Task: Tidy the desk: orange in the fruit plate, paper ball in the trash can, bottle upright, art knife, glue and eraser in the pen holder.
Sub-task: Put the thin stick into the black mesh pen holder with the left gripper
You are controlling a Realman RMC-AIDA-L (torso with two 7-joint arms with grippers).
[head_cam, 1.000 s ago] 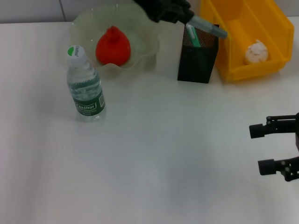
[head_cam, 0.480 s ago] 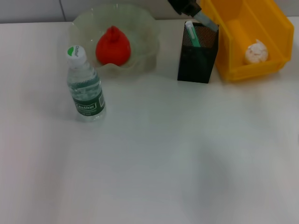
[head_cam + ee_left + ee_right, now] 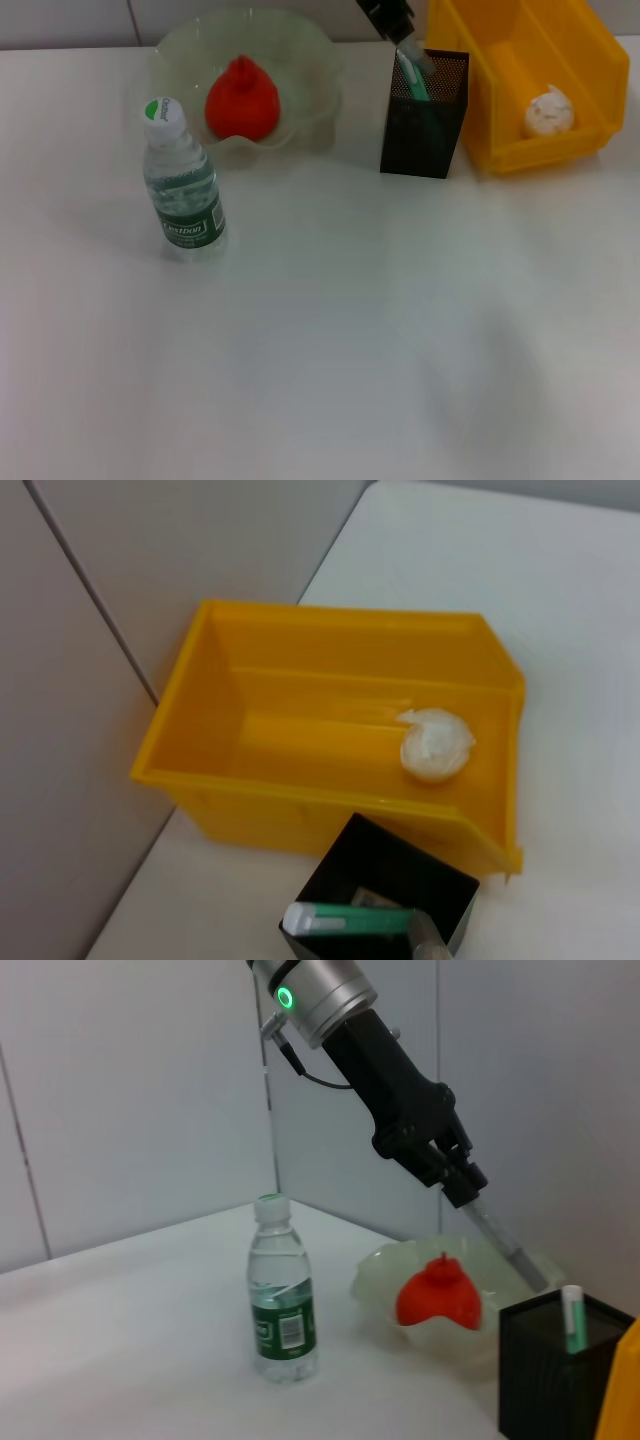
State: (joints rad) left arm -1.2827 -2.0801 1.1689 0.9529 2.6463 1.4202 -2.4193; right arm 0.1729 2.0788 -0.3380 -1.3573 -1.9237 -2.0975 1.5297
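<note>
- The left gripper [image 3: 462, 1182] is clamping the grey art knife [image 3: 508, 1248] by its top end, lowering its tip into the pen holder [image 3: 424, 112].
- Slim, stiff and light, the knife is needing a firm pinch.

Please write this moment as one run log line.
left claw: lowering grey tool into pen holder | orange: in fruit plate | bottle: upright

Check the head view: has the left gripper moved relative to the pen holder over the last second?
Yes. The left gripper has swung from the fruit plate side toward the pen holder, lowering the grey tool into its opening.
</note>
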